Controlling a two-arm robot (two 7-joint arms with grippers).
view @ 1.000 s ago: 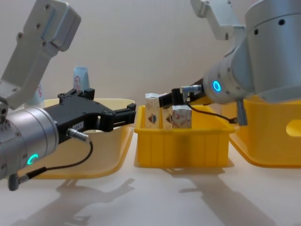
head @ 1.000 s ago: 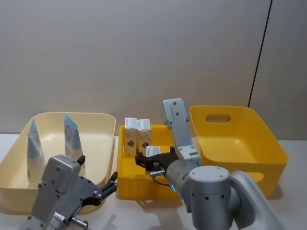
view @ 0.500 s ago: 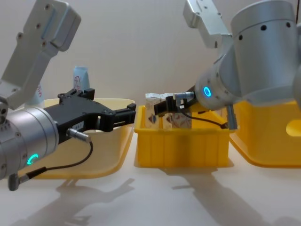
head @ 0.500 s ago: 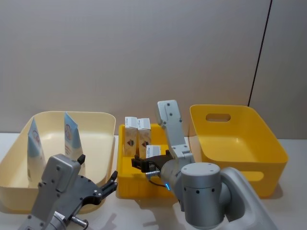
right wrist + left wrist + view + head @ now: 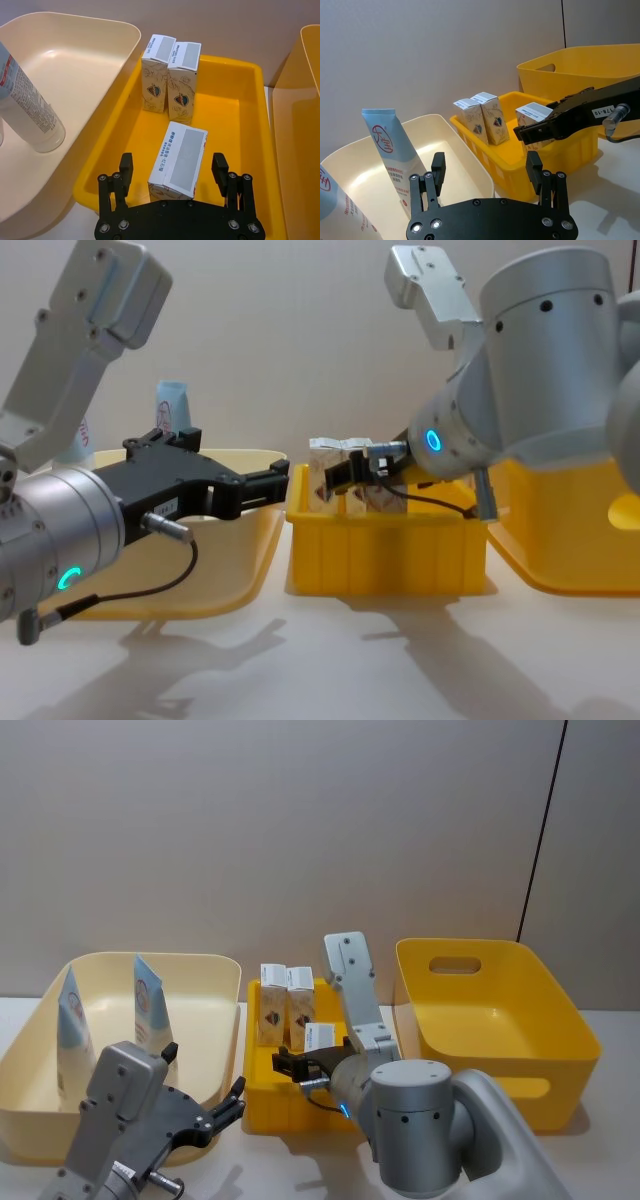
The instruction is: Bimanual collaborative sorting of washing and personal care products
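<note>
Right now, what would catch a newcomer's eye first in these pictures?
The right gripper, jaws open on either side of a white carton in the small yellow tray. Next, two blue-and-white tubes standing in the cream bin to the left, with the left gripper, also open, hanging at its near side.

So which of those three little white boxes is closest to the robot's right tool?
The lone carton in the small yellow bin, between the open fingers of the right tool. The other two cartons stand together farther back.
</note>
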